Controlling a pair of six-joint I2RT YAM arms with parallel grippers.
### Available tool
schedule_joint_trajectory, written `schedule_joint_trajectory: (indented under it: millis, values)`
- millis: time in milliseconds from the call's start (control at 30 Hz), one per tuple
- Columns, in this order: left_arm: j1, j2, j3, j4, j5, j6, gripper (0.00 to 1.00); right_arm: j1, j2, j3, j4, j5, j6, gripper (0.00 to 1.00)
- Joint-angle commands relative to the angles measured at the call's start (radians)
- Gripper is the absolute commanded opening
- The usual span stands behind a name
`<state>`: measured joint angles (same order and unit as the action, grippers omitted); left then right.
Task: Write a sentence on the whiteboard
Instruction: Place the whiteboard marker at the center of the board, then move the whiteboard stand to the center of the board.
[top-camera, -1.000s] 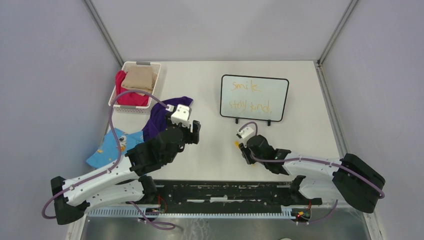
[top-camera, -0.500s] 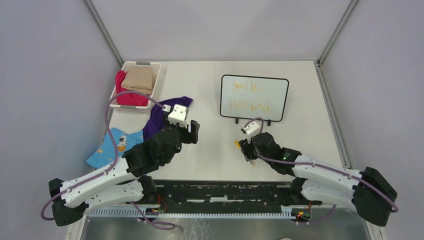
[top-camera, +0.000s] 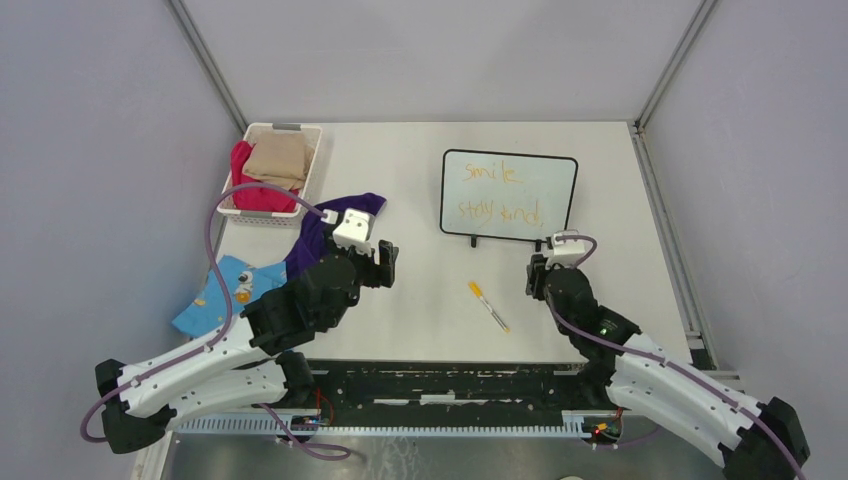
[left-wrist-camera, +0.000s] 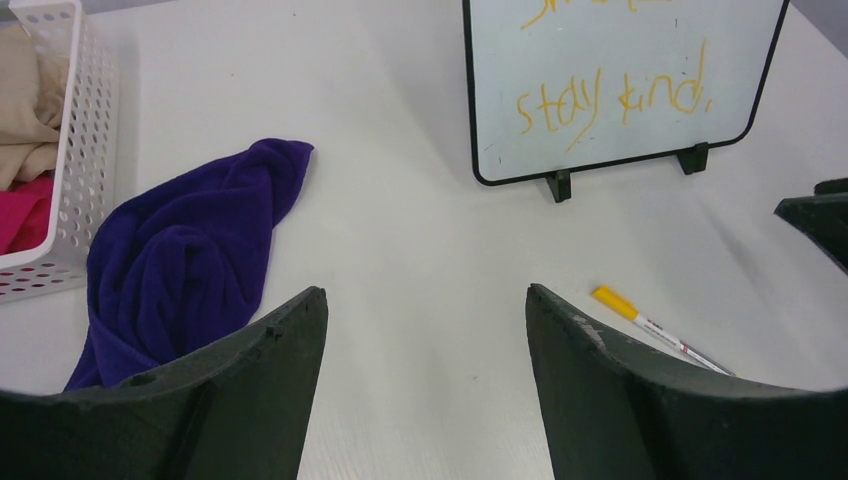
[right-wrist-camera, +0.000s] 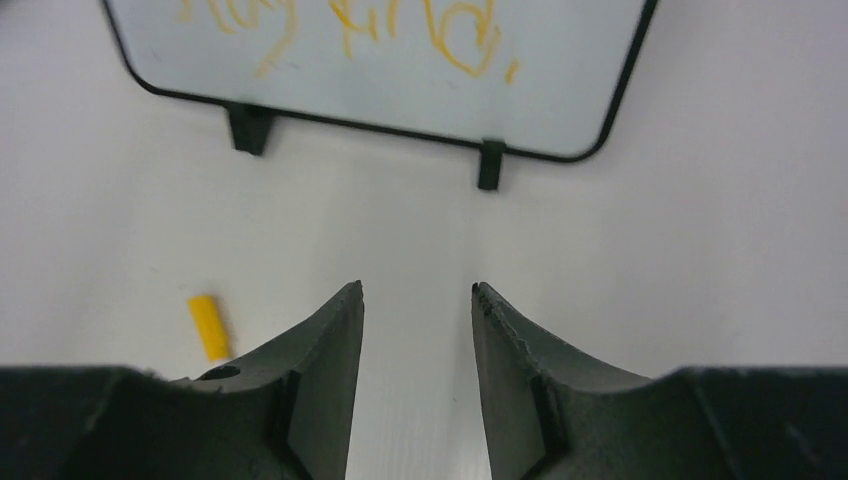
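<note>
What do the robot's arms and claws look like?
The left arm and right arm are white below, black near the wrist, each trailing a purple cable. The left claw and right claw are dark, two-pronged and pointed.

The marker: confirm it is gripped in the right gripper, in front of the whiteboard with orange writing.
Not gripped: the marker lies loose on the table beside the right gripper, whose jaws are open and empty, in front of the whiteboard with orange writing. The top view shows it.
</note>
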<state>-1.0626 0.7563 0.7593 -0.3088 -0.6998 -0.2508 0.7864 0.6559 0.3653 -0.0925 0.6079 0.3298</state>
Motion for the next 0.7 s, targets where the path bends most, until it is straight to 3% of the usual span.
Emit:
schedule_joint_trajectory:
  millis: [0,267,500,667]
  values:
    - [-0.003,-0.004,0.026,0.015,0.007,-0.028,0.79,-0.134,-0.001,-0.127,0.067,-0.089,0.152,0.49]
    - [-0.003,-0.004,0.029,0.009,0.034,-0.036,0.78,-0.456,0.039,-0.29,0.315,-0.393,0.25,0.45]
    - [-0.004,-0.002,0.025,0.02,0.057,-0.037,0.78,-0.552,0.153,-0.338,0.506,-0.436,0.342,0.43]
    - [-0.002,0.012,0.023,0.025,0.062,-0.039,0.78,-0.62,0.321,-0.316,0.635,-0.502,0.404,0.41]
